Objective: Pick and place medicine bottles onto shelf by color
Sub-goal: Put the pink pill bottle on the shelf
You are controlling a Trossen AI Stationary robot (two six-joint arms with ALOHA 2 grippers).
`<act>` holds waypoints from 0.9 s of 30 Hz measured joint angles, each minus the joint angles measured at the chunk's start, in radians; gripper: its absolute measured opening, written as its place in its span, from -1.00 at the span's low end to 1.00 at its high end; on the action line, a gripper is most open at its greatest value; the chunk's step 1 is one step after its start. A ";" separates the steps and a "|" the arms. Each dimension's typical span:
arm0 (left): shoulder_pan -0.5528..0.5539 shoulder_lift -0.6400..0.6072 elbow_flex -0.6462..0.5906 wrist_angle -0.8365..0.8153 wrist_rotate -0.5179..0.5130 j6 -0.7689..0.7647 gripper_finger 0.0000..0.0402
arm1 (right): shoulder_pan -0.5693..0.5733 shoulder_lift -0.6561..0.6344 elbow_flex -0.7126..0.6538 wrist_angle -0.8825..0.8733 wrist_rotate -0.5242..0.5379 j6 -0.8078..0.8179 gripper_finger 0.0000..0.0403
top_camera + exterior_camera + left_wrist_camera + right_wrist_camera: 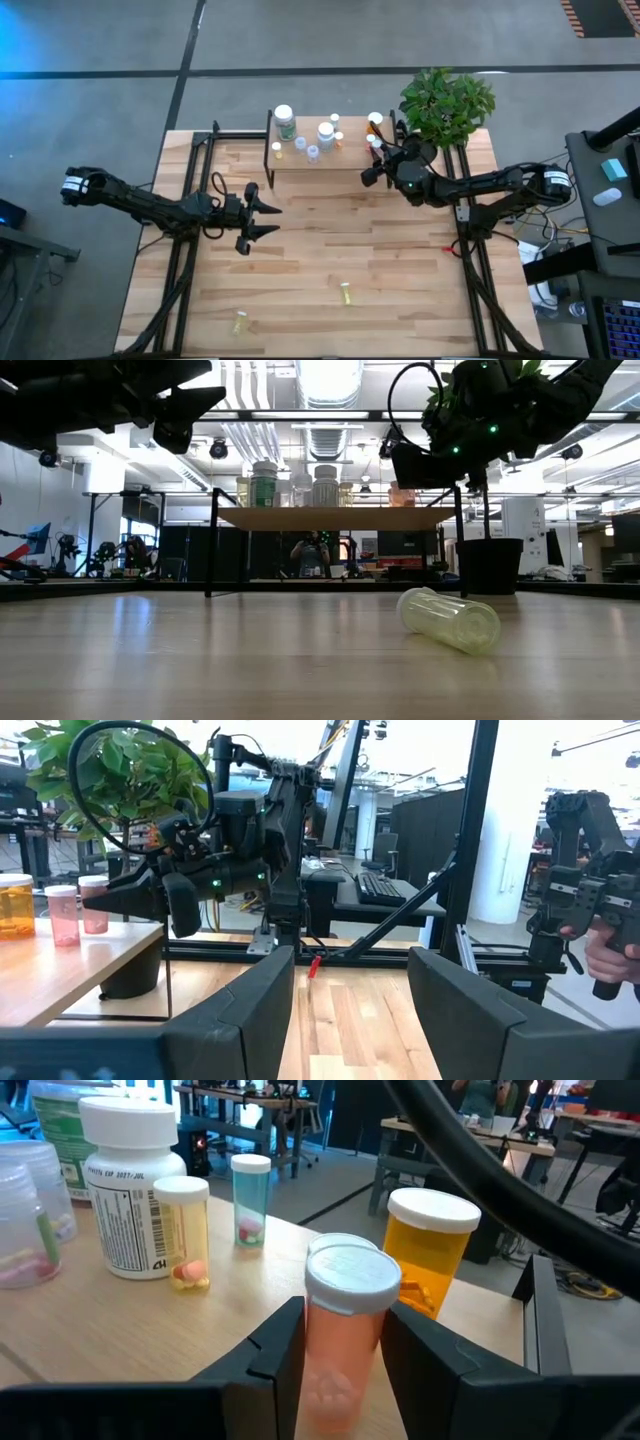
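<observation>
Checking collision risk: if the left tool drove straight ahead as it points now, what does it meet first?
Probably the right arm's tool at the shelf end. The left tool is open and empty, pointing across bare tabletop. No bottle lies in that line, though depth is hard to judge.

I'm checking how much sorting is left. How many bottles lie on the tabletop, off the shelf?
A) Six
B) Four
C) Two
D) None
C: the high view shows two yellowish bottles lying on the tabletop, one near the middle front and one farther left, while the other bottles stand on the shelf.
</observation>
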 joint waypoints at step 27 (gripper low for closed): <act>0.000 0.000 0.000 0.000 -0.007 0.000 -0.09 | 0.006 -0.001 0.064 -0.149 0.004 0.062 -0.40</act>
